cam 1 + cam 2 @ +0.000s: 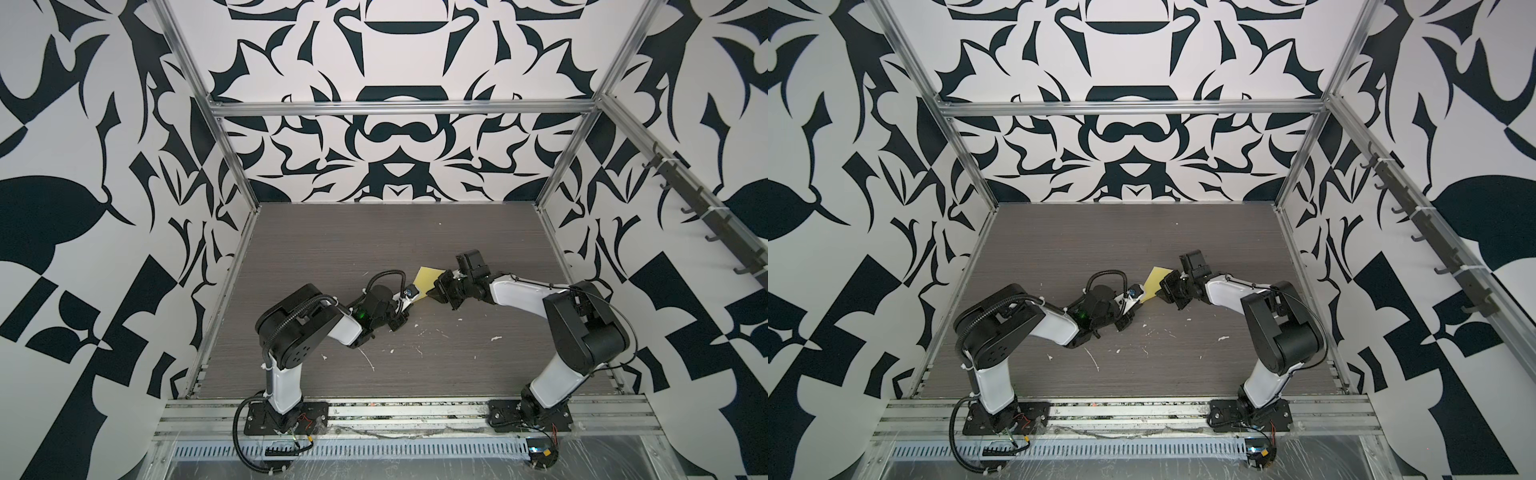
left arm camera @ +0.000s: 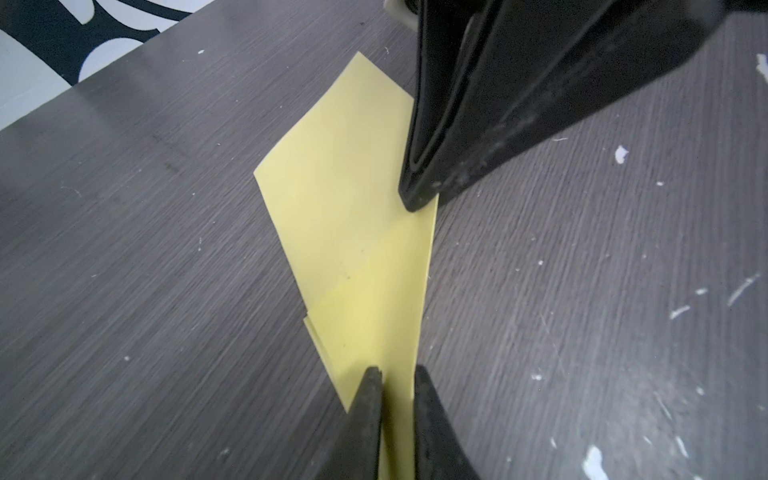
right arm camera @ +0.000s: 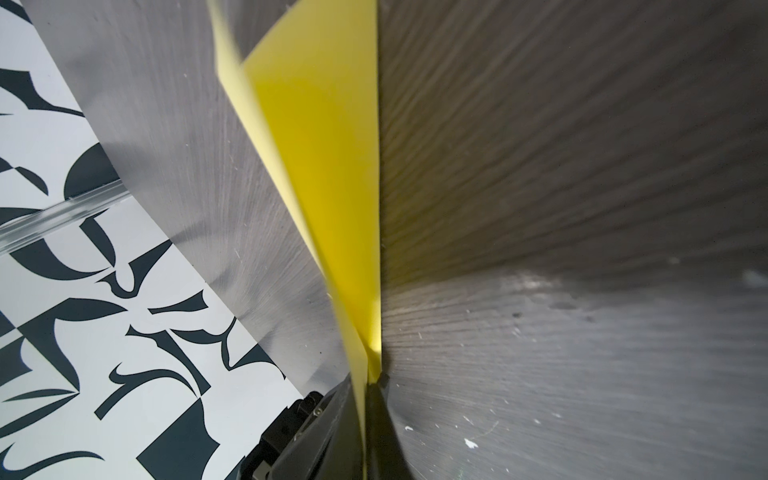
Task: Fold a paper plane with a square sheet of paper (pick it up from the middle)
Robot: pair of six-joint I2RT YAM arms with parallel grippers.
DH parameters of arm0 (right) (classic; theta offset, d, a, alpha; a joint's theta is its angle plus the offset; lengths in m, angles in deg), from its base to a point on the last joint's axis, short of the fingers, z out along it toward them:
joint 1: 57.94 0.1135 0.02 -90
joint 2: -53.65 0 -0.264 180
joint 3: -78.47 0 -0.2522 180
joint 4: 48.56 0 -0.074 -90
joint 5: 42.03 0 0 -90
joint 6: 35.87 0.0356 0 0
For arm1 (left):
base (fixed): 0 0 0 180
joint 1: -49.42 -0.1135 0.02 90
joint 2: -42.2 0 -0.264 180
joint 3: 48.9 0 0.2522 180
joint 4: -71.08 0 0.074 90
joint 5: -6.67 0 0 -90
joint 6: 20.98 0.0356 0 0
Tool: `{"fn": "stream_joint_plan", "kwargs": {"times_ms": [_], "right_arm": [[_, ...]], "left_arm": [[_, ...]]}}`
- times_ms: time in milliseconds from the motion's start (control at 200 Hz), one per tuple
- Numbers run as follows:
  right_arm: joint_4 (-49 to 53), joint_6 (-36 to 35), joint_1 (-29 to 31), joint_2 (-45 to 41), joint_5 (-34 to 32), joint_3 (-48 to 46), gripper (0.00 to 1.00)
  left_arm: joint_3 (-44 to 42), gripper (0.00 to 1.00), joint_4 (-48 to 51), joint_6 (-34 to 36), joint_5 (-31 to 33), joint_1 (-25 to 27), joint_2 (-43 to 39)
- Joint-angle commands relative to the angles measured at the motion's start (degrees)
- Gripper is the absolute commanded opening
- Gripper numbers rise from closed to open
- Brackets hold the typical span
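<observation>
Left hand [image 2: 397, 376] is nipping the 7 o'clock tip of the folded yellow sheet [image 1: 430, 279], which sits roughly mid-bench [image 1: 332, 249]. Right hand [image 3: 370, 380] has its 3 o'clock edge pinched tight, fingers basically squeezed together on it.

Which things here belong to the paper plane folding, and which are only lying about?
For the job: paper; left gripper; right gripper.
Lying about: white flecks on the table; wall hooks.
</observation>
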Motion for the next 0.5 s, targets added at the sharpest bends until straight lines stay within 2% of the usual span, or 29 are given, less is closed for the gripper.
{"fn": "stream_joint_plan", "kwargs": {"times_ms": [0, 260, 495], "right_arm": [[1.7, -1.1, -0.2, -1.1, 0.2, 2.6, 0.21], [4.4, -5.1, -0.3, -2.7, -2.3, 3.5, 0.49], [6.5, -13.6, -0.5, -6.0, -5.9, 4.5, 0.62]], "left_arm": [[1.0, 0.14, -0.4, -0.1, 0.1, 0.2, 0.2], [1.4, 0.11, 2.6, -3.0, -1.4, 0.2, -0.5], [1.5, 0.11, 4.5, -10.1, -2.8, -0.2, -1.2]]}}
